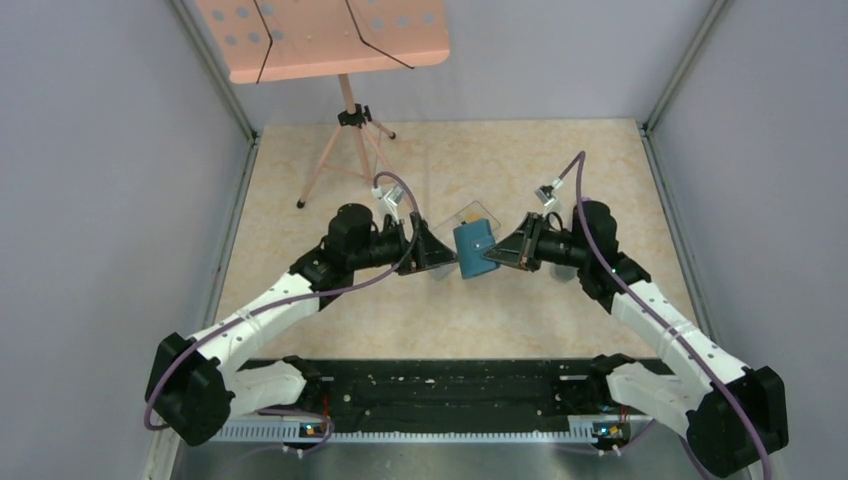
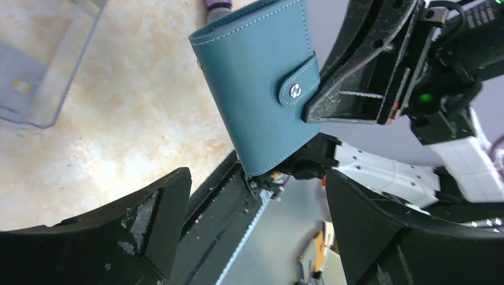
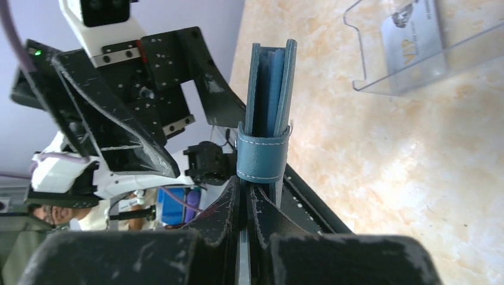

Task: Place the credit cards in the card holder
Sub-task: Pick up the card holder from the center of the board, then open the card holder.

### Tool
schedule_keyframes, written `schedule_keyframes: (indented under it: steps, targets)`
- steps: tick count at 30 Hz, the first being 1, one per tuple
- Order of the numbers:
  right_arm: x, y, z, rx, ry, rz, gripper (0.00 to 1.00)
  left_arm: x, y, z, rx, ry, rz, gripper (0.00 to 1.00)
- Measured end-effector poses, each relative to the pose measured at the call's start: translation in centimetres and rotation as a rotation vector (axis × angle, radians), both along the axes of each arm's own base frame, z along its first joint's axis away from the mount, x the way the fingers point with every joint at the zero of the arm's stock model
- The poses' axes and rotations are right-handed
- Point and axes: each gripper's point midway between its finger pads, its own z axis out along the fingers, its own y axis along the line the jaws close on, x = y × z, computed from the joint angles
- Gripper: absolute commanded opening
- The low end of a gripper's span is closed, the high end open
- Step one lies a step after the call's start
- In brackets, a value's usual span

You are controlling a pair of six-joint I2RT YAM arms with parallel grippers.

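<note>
The right gripper (image 3: 248,200) has its jaws clenched on the wallet (image 3: 268,101), pinching the long edge where the strap wraps round. The wallet is closed, snapped shut by its tab, and held broad side up above the tabletop (image 1: 520,320). It is smooth teal leather with pale stitching and lighter blue leaves inside. The left gripper (image 2: 255,190) faces it with its jaws spread wide, holding nothing; their black pads are scuffed. Just behind, on the beige marbled surface, lies a clear plastic box (image 3: 428,74) with a pale grey card (image 3: 413,38) inside.
</note>
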Motion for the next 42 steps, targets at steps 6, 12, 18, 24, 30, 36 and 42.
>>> schedule_keyframes:
  steps: [6,12,18,24,30,36,42]
  targets:
    - [0.0,0.8,1.9,0.085,0.005,0.025,0.0,-0.4,-0.3,1.2,-0.15,0.03,-0.068,0.82]
    - [0.0,1.2,4.2,0.173,-0.011,0.041,0.0,-0.4,-2.2,0.9,-0.267,0.129,-0.169,0.75]
    - [0.1,1.5,5.2,0.222,-0.013,0.05,0.0,-0.6,-2.5,1.5,-0.323,0.143,-0.202,0.65]
    - [-0.1,1.5,4.0,0.223,0.024,0.046,0.0,-0.9,-2.8,2.5,-0.363,0.113,-0.244,0.22]
    - [0.2,1.4,2.8,0.186,0.051,0.025,0.46,-0.8,-2.9,2.3,-0.368,0.126,-0.251,0.0]
    - [1.3,0.5,1.7,0.053,0.061,-0.05,0.84,0.1,-2.7,-0.4,-0.224,0.158,-0.199,0.0]
    - [2.3,-0.6,-1.1,-0.149,0.105,-0.121,0.95,1.3,-2.1,-0.3,0.038,0.077,-0.138,0.0]
